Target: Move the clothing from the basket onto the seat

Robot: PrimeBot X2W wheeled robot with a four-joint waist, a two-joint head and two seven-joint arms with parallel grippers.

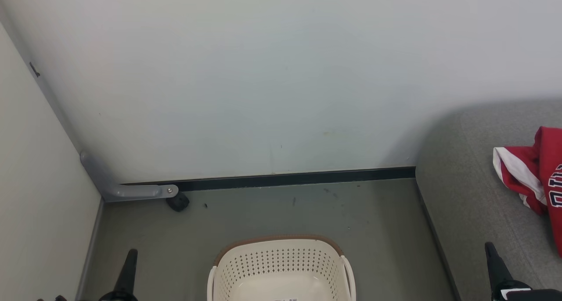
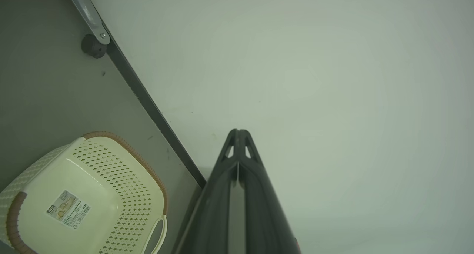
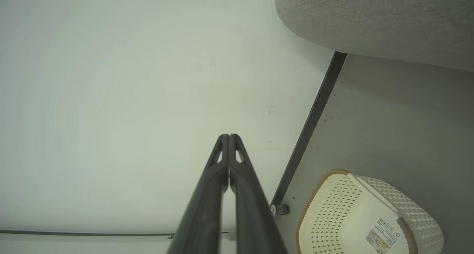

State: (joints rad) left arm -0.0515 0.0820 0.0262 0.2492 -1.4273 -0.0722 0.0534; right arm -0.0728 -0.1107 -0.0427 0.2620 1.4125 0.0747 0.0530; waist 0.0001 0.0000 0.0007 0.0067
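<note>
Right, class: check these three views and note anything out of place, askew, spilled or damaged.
Nothing is spilled or broken. The basket stands upright and empty on the floor; the red clothing lies crumpled on the grey seat. A few dark scuffs mark the floor.

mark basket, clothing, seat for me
basket (image 1: 281, 262): head view, on the perforated far wall.
clothing (image 1: 549, 160): head view, on the red fabric of the bundle.
seat (image 1: 465, 195): head view, on bare grey cushion left of the bundle.
</note>
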